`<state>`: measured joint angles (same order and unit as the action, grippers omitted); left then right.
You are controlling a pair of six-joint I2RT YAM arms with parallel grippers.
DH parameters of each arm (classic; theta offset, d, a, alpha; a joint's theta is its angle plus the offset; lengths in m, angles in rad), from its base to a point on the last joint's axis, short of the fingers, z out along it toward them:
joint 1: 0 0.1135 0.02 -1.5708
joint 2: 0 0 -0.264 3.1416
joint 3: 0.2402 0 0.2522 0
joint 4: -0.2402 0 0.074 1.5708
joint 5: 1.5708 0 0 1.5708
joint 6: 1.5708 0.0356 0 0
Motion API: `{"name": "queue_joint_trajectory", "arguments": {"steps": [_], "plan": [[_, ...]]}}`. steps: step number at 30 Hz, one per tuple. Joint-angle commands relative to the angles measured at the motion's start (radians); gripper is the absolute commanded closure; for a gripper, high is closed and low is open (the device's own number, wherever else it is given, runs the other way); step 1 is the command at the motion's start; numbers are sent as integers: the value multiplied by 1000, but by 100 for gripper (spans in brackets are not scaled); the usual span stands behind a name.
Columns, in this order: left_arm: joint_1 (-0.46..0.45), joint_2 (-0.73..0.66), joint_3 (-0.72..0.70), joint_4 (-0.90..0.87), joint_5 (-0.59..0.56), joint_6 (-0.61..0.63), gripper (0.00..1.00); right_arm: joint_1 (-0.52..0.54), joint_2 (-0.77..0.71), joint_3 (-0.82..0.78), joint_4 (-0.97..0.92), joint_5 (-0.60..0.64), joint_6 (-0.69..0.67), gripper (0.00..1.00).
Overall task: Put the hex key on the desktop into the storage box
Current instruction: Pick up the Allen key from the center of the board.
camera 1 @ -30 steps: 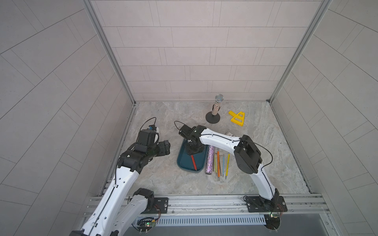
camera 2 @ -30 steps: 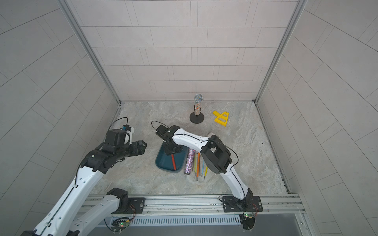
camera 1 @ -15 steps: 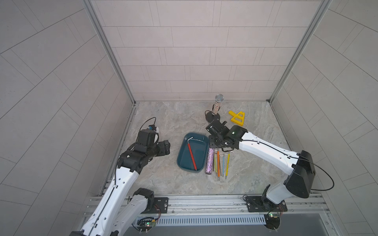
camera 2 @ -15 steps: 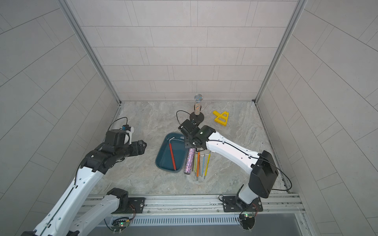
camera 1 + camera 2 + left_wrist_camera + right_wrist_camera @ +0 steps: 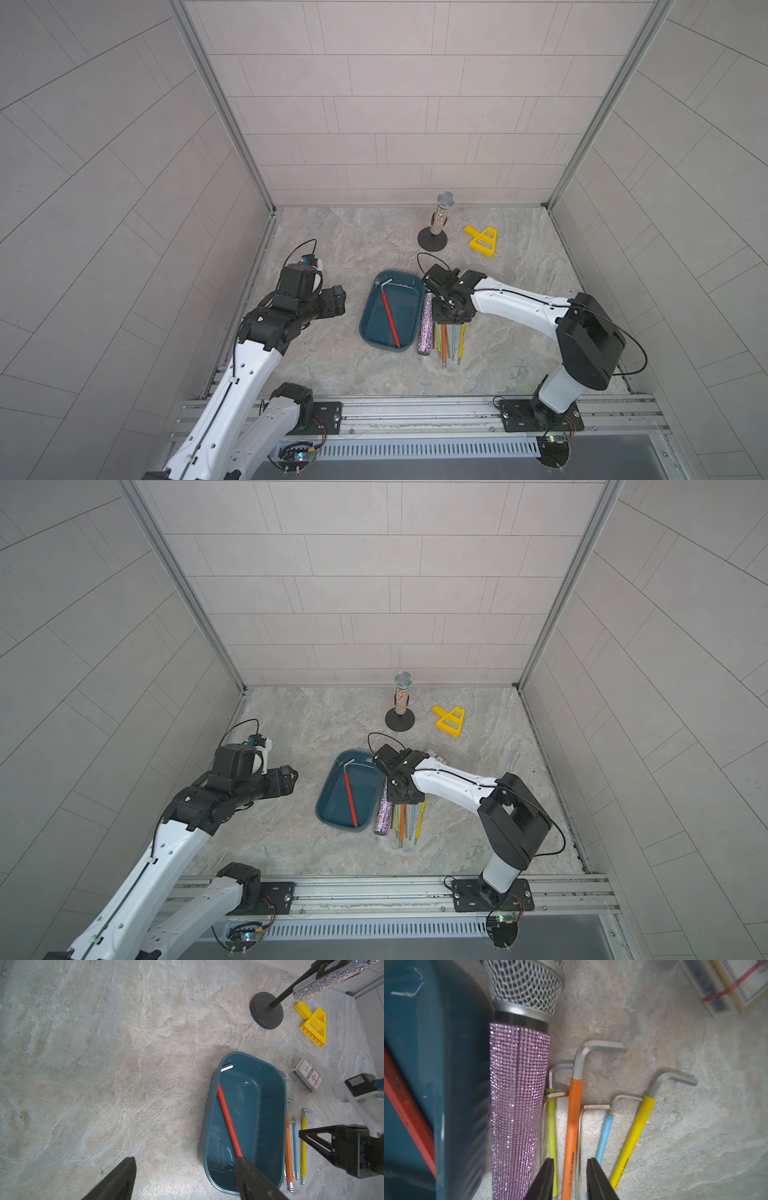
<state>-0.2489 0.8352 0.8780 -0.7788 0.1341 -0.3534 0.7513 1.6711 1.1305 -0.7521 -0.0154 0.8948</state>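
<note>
Orange hex key point(image 5: 572, 1124) | flat | bent end toward card box point(image 5: 724, 985)

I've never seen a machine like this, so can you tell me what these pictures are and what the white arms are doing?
These are two robot arms fixed to a rail at the table's edge. Two pictures look down from a camera above. The other two come from small cameras on each arm's wrist.

On the table lie a teal storage box with a red hex key inside and a glittery purple microphone beside it. Next to that is a row of coloured hex keys. Farther back are another microphone on a stand, a yellow toy piece and a small card box.

The left hand is open and holds nothing. The right hand is down over the row, its fingers either side of the orange hex key. As far as I can see, it isn't squeezing it yet.
</note>
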Motion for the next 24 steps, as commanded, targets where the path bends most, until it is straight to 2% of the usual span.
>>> {"name": "queue_joint_trajectory", "arguments": {"steps": [1,5,12,18,24], "plan": [[4,-12,-8,10,-5,14,17,-1,29,-4,7,-17,20,69],[5,-11,-7,9,-5,14,17,-10,34,-15,-3,-9,31,73],[4,-12,-9,11,-2,14,17,-43,-104,-112,-24,89,104,74],[4,-16,-9,11,-4,13,17,-100,-104,-146,-13,50,105,75],[4,-16,-9,11,-5,13,17,-113,-79,-163,-10,34,127,75]]}}
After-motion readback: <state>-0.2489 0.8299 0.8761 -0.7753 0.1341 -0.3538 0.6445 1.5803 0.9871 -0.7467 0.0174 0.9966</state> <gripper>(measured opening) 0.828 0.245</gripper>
